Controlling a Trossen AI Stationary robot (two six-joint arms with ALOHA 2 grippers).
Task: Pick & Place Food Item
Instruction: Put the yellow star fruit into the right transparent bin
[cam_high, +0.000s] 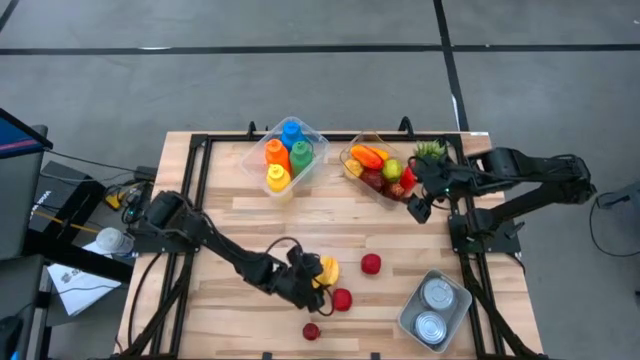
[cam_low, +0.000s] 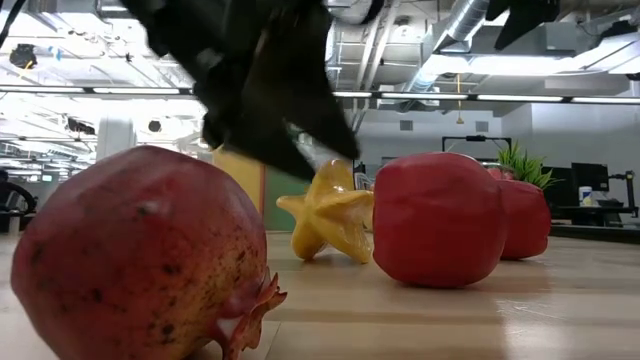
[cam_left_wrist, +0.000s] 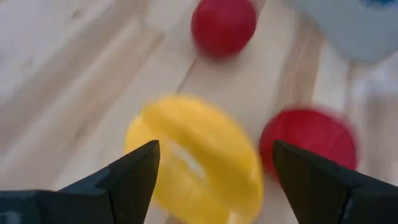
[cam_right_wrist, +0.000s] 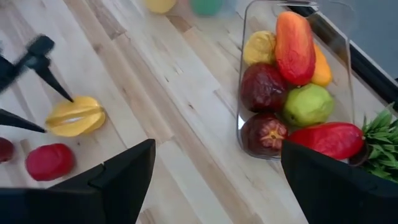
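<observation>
A yellow starfruit (cam_high: 328, 270) lies on the wooden table near its front middle. My left gripper (cam_high: 314, 277) hovers open just over it; in the left wrist view the starfruit (cam_left_wrist: 199, 155) sits between and beyond the two spread fingers, which do not touch it. Around it rest a red fruit (cam_high: 371, 264), a second red fruit (cam_high: 342, 299) and a dark red pomegranate (cam_high: 311, 331). My right gripper (cam_high: 419, 207) hangs open, high beside the clear fruit bin (cam_high: 356, 178) at the back right, with nothing between its fingers.
A clear bin of coloured bottles (cam_high: 285, 155) stands at the back middle. A bin with two cans (cam_high: 435, 310) sits at the front right. The fruit bin (cam_right_wrist: 244, 134) holds several fruits, with a green leafy piece (cam_right_wrist: 380, 134) beside it. Bare wood lies between the bins.
</observation>
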